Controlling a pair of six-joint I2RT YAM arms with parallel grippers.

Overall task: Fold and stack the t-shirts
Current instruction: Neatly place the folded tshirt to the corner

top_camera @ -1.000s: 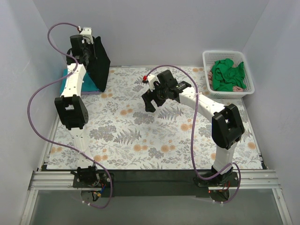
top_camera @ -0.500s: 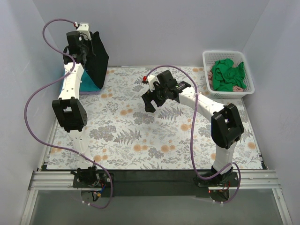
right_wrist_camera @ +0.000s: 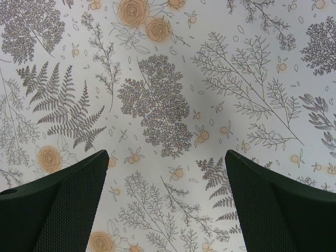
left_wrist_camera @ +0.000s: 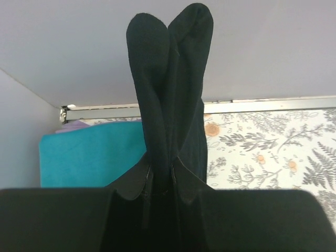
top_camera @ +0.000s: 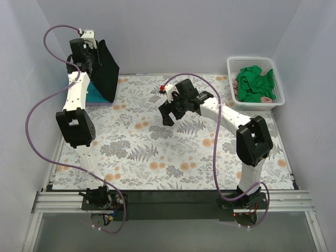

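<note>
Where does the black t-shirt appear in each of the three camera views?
Top external: upper left, the black t-shirt hangs from the shut left gripper, by the teal t-shirt.
Left wrist: centre, a pinched fold running from the bottom to near the top.
Right wrist: not in it.
Shared landmark: the floral table cover, seen in all three views.

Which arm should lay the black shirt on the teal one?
Left. The left gripper is shut on the black shirt above the teal shirt; the right gripper hangs open, well away.
</note>
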